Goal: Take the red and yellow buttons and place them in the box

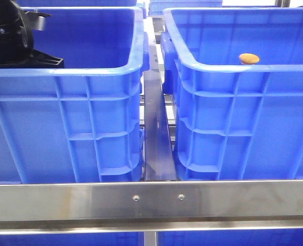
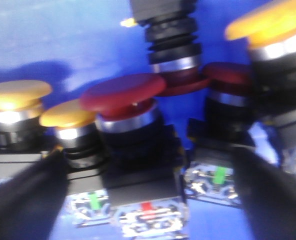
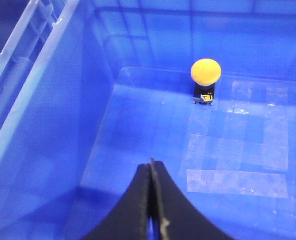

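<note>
In the left wrist view my left gripper (image 2: 148, 167) is open, one dark finger on each side of a dark red button (image 2: 123, 92) on a black body. Yellow buttons (image 2: 18, 95) and another red one (image 2: 228, 75) stand close around it on the blue floor. In the front view the left arm (image 1: 8, 36) reaches down into the left blue crate (image 1: 64, 72). My right gripper (image 3: 151, 167) is shut and empty above the right blue box (image 3: 53, 125). One yellow button (image 3: 206, 71) stands on that box's floor, far ahead of the fingertips. It also shows in the front view (image 1: 249, 58).
A metal rail (image 1: 156, 133) runs through the gap between the two crates. A steel bar (image 1: 151, 200) crosses in front of them. A black button body (image 2: 168, 30) lies behind the red button. More blue crates stand behind.
</note>
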